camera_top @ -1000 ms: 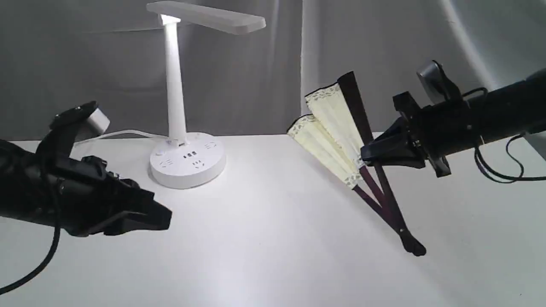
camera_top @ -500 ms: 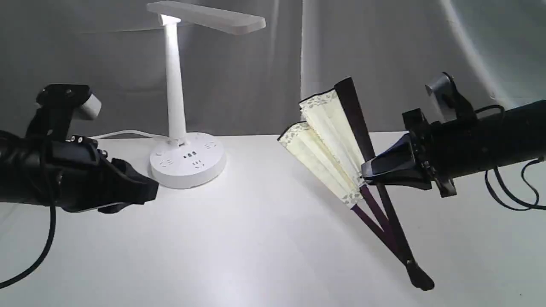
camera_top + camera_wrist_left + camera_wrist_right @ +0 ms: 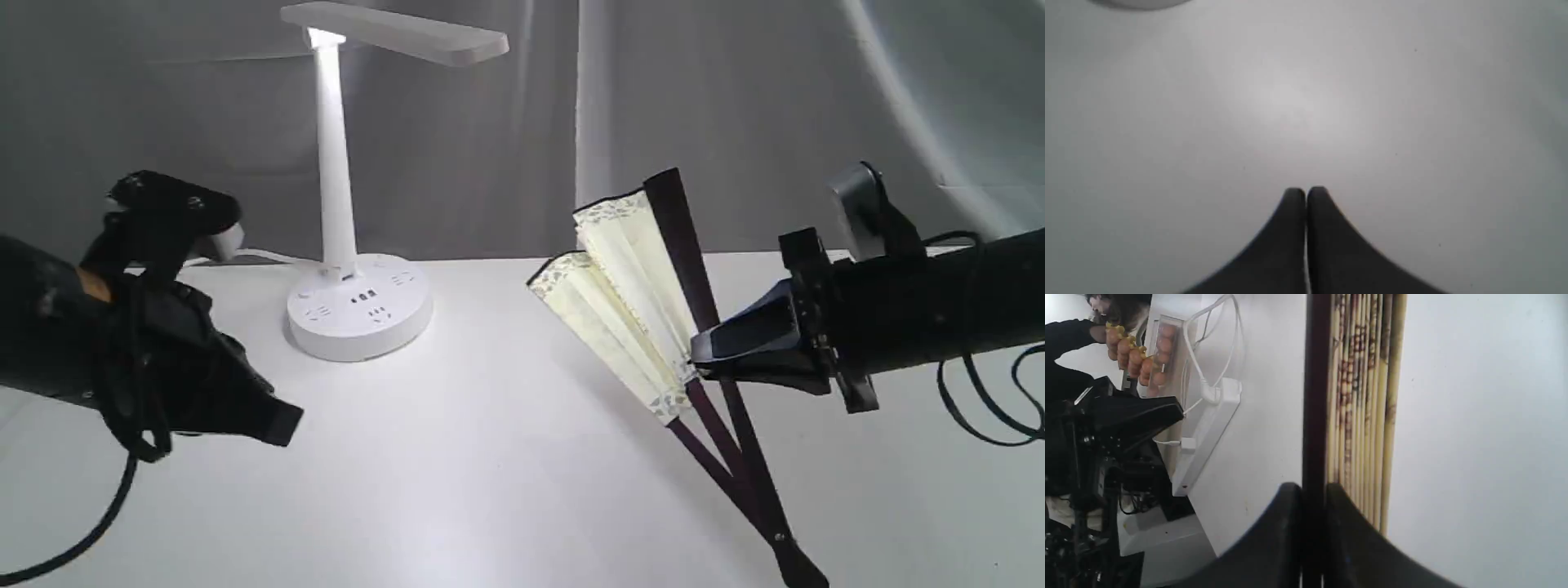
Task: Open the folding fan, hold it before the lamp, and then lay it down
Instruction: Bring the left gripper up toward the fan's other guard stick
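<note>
One folding fan [image 3: 622,306] guard inside right pincer [image 3: 700,358].

A grey curtain [image 3: 735,122] is hanging in soft vertical folds across the whole back of the scene, its right part looking paler than its left, with a faint bright streak curving down near the upper right. In front of it a white desk [image 3: 506,490] is stretching from edge to edge, and a bright pool of light is falling on its middle while the corners are fading to grey. In the right wrist view, a white power strip [image 3: 1206,433] with white cables [image 3: 1196,363] is showing on the desk near its edge.
</note>
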`<action>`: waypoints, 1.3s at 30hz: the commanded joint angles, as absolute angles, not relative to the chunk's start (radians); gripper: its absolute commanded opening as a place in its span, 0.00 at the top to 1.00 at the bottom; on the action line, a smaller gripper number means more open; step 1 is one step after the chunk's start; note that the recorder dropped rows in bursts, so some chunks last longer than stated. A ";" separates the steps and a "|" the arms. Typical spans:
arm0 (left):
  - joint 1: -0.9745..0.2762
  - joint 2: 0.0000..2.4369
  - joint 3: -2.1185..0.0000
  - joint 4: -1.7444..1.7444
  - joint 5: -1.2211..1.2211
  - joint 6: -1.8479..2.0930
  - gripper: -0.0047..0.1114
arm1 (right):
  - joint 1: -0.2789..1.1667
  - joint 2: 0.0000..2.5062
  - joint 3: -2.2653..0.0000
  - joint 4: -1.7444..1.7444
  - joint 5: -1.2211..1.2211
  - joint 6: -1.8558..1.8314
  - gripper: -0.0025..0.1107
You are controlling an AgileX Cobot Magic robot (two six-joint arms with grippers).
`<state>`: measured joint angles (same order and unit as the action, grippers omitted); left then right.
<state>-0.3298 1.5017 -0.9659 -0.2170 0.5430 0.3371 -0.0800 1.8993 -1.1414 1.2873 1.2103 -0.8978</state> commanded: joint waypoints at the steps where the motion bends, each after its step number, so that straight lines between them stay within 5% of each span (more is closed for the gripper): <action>1: -0.401 1.492 -0.969 -0.145 0.478 0.238 0.96 | -0.080 1.857 -1.083 1.361 1.221 -0.923 0.98; 14: -0.527 1.492 -0.901 -0.204 0.148 0.239 0.96 | -0.080 1.755 -0.997 1.398 1.221 -0.968 0.98; 39: -0.529 1.492 -0.537 -0.038 -0.616 -0.188 0.96 | -0.080 1.754 -0.997 1.377 1.221 -0.998 0.98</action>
